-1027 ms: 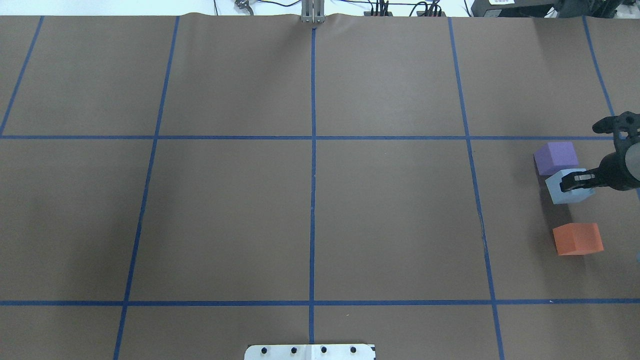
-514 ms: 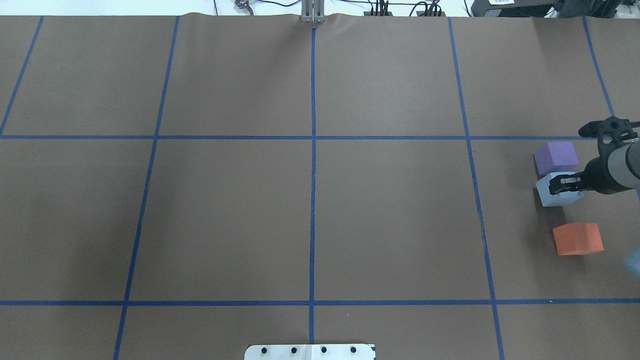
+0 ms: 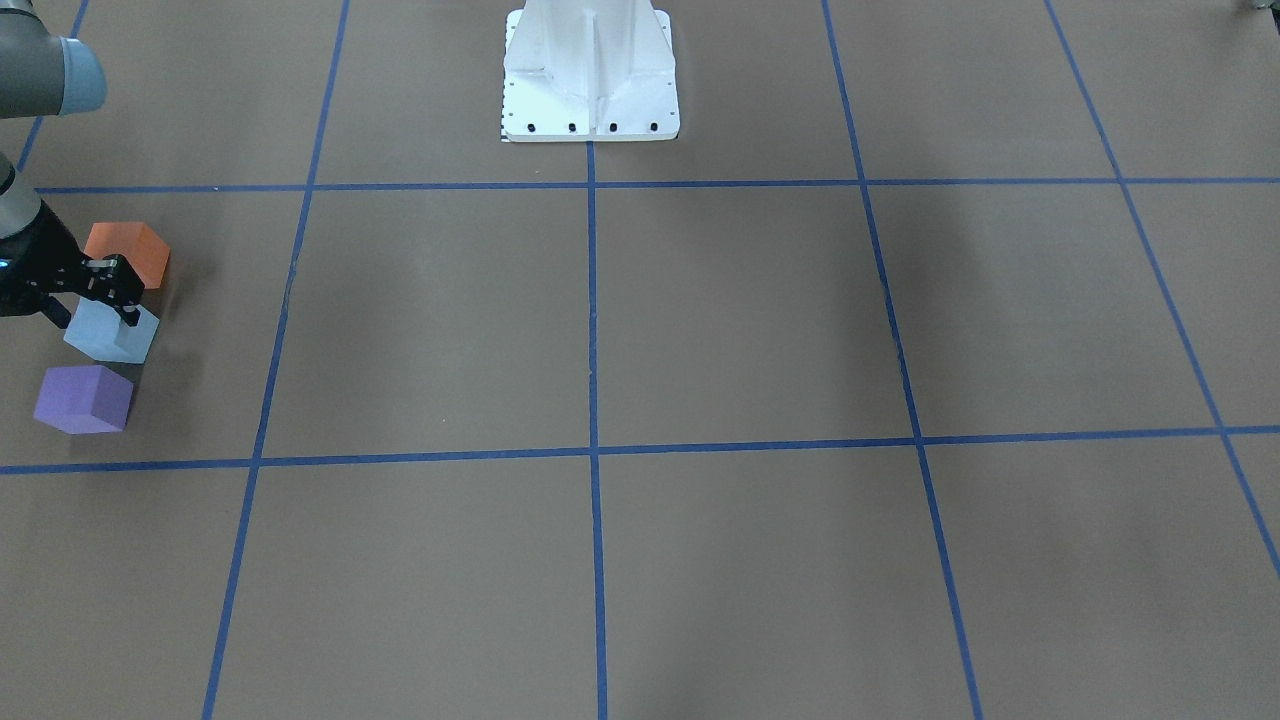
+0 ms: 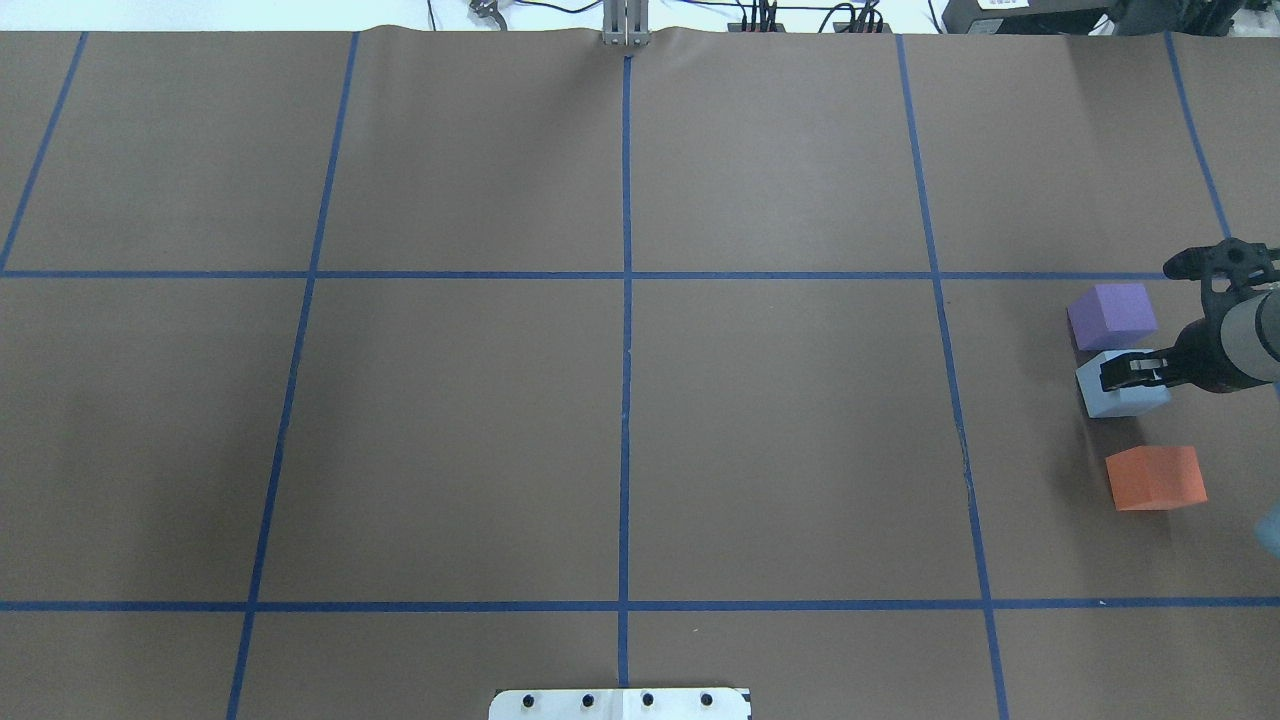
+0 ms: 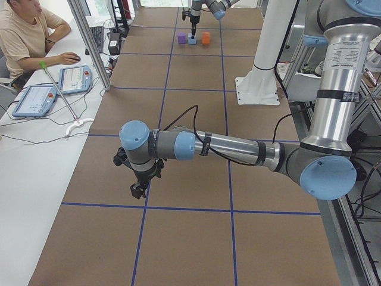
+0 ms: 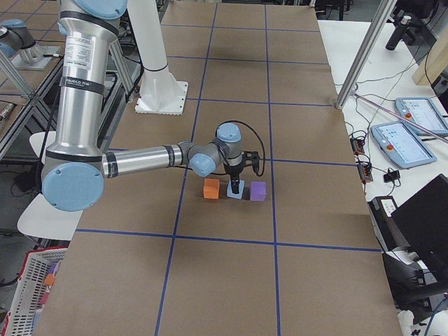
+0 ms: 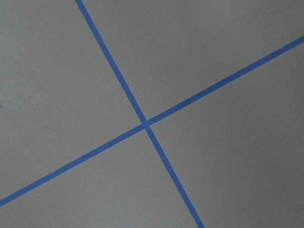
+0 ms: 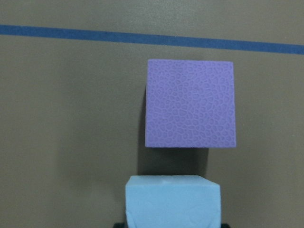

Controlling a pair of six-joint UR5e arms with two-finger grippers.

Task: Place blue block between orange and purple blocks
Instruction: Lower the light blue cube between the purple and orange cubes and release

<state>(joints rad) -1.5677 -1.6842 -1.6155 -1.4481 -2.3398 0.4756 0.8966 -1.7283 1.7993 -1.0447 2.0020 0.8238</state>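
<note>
The blue block (image 4: 1120, 402) is sitting between the purple block (image 4: 1112, 313) and the orange block (image 4: 1155, 478), near the right edge of the tabletop (image 4: 780, 430), and it is closer to the purple one. The right fingers (image 4: 1115, 377) are letting go of the blue block. The left fingers (image 5: 138, 189) are hanging far away over crossing blue tape lines (image 7: 145, 124); I cannot tell if they are spread or pressed together

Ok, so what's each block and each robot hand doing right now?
blue block: on the table, being let go by the right gripper, between the other two blocks.
purple block: on the table, free, apart from blue.
orange block: on the table, free, apart from blue.
right gripper: opening around the blue block.
left gripper: above bare table; open or shut unclear.
</note>
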